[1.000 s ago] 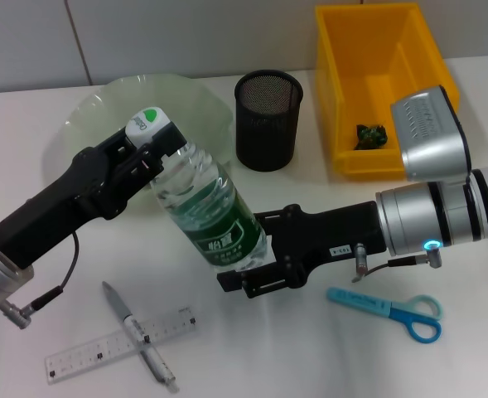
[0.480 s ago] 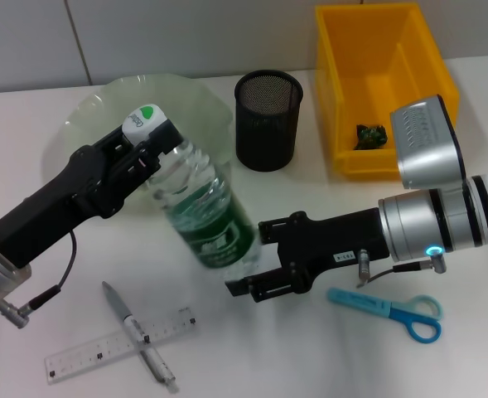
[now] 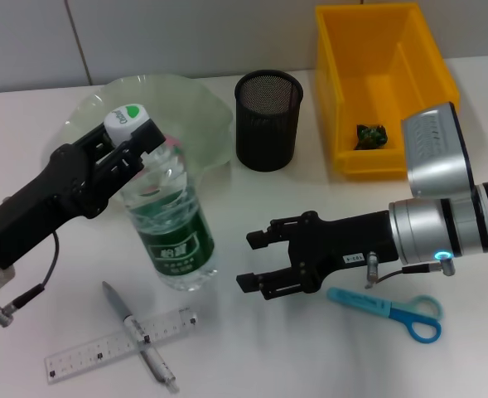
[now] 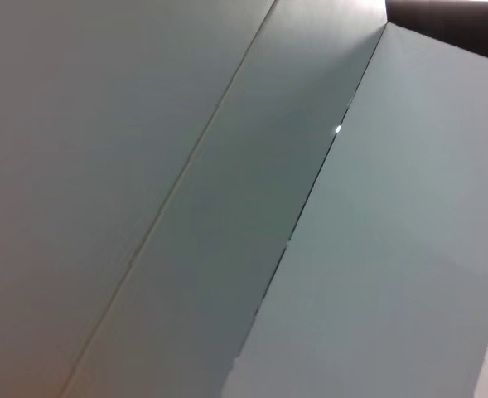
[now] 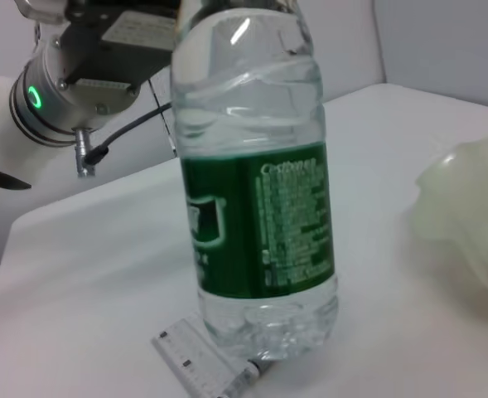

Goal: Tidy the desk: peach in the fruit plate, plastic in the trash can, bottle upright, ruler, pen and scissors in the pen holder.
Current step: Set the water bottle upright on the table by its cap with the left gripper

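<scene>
The clear bottle (image 3: 173, 236) with a green label hangs almost upright above the table, its white cap (image 3: 126, 118) leaning slightly toward the plate. My left gripper (image 3: 144, 152) is shut on its neck. My right gripper (image 3: 248, 261) is open a short way to the bottle's right, touching nothing. The right wrist view shows the bottle (image 5: 256, 191) held with its base above the table. The pen (image 3: 140, 336) lies across the ruler (image 3: 103, 348) at the front left. Blue scissors (image 3: 393, 307) lie at the front right. Crumpled plastic (image 3: 370, 135) sits in the yellow trash can (image 3: 339, 99). The peach is in the plate, mostly hidden behind the bottle.
The pale green fruit plate (image 3: 198, 104) is at the back, behind my left arm. The black mesh pen holder (image 3: 268, 120) stands between plate and trash can. The left wrist view shows only wall panels. The ruler's end (image 5: 198, 365) lies below the bottle's base.
The bottle swung from a steep tilt to nearly upright, carried by my left gripper. My right gripper let go of its lower body and drew back to the right.
</scene>
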Robot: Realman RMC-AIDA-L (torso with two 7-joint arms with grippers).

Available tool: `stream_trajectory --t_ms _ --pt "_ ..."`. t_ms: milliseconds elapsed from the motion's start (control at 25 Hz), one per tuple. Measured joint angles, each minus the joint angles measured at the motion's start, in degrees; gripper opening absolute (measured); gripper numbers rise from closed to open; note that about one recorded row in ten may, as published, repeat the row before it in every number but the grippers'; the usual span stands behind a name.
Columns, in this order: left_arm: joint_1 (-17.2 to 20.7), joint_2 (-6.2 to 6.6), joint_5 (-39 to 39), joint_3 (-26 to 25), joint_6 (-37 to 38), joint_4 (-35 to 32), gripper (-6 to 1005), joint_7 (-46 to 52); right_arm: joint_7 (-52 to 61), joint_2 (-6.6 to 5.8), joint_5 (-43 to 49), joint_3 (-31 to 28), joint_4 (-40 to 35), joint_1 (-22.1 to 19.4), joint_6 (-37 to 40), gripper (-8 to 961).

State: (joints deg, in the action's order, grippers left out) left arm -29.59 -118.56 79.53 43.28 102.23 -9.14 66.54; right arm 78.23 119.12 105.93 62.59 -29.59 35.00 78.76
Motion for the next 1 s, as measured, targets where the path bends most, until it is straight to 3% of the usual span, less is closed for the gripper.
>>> stream_trajectory --t_ms 560,1000 --pt "4.73 0.09 -0.03 -2.61 -4.12 -3.15 449 -15.77 -4.76 0.15 -3.24 -0.90 0.02 -1.69 -0.17 741" --pt "5.19 -0.19 0.01 -4.95 -9.16 -2.37 456 -21.63 -6.96 0.28 -5.33 -0.72 1.05 -2.01 -0.15 741"
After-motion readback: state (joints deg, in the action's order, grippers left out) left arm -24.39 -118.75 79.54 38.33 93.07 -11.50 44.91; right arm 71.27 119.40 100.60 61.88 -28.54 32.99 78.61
